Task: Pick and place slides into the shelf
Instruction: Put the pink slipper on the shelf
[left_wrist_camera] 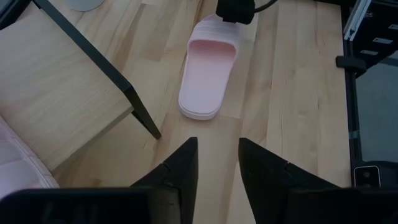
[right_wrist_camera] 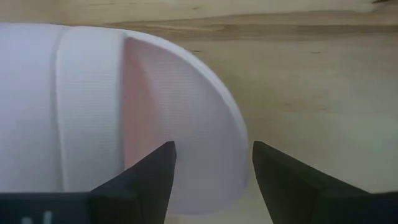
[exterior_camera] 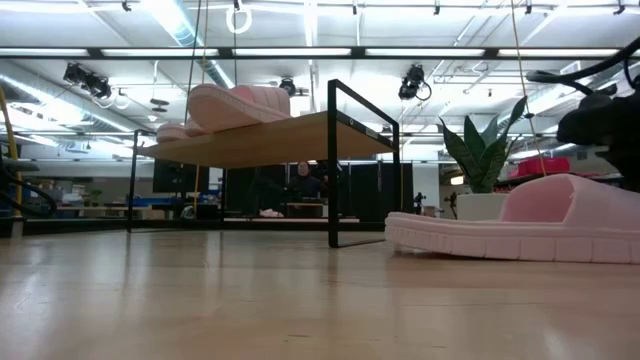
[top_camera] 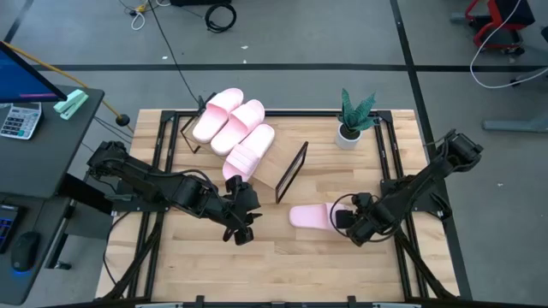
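While three slides already lie on the shelf and one remains on the table, the views read as follows.

High view, shelf: the shelf stands askew near the table's middle; three slides lie side by side on its plank, packed toward one end, which leaves bare plank near the black end frame for the last one.
High view, fourth slide: the fourth slide lies flat on the tabletop, just beside the shelf's free end, within reach of either arm.
High view, arms: the left gripper hangs high by the shelf's near edge, arm stretched across the table; the right gripper sits at the slide's strap end, forearm angled in from the table's right side.
Low view: the plank rides on thin black frames, slides on top; the fourth slide rests sole-down on the table.
Left wrist view: fingers spread, nothing between them, aimed toward the lone slide.
Right wrist view: fingers spread, straddling the sole's rim, apparently set for a pinch not yet made.
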Available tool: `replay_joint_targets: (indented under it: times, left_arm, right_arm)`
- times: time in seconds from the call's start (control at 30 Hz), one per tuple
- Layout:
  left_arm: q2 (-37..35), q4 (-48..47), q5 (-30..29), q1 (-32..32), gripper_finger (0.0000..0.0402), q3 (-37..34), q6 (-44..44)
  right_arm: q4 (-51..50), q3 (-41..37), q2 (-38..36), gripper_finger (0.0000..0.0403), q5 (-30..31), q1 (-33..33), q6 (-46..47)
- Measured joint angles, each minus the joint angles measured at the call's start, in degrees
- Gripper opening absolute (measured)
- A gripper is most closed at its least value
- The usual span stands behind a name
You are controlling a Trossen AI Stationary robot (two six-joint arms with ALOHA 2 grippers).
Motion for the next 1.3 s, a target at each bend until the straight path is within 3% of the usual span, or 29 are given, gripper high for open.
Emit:
replay_joint_targets:
  times: [0.23, 0.5, 0.6, 0.7, 1.07, 1.3]
  left_arm:
    - [-0.02, 0.03, 0.02, 0.00, 0.0119, -0.02, -0.47]
    - [-0.02, 0.15, 1.09, -0.07, 0.0116, -0.02, -0.89]
    - [-0.02, 0.16, 1.09, -0.07, 0.0115, -0.02, -0.94]
    - [-0.02, 0.28, 1.11, -0.07, 0.0116, -0.02, -0.94]
    - [-0.07, 0.59, 1.09, -0.07, 0.0113, -0.04, -0.65]
    - [-0.07, 0.48, 1.07, -0.07, 0.0117, -0.04, -0.45]
  right_arm:
    - [5.40, 0.23, 5.77, 0.0193, 4.84, 0.16, 0.29]
    - [2.12, 0.20, 6.59, 0.0028, 9.41, 0.32, -1.03]
    - [1.63, 0.02, 5.66, 0.0024, 11.41, 0.96, -1.46]
    - [3.23, -0.17, 4.95, 0.0023, 18.11, 1.39, -1.95]
    - [-4.61, 5.28, -4.37, 0.0020, 15.89, 3.91, -2.77]
    - [-22.89, 15.73, -9.65, 0.0018, 13.75, 7.99, -3.02]
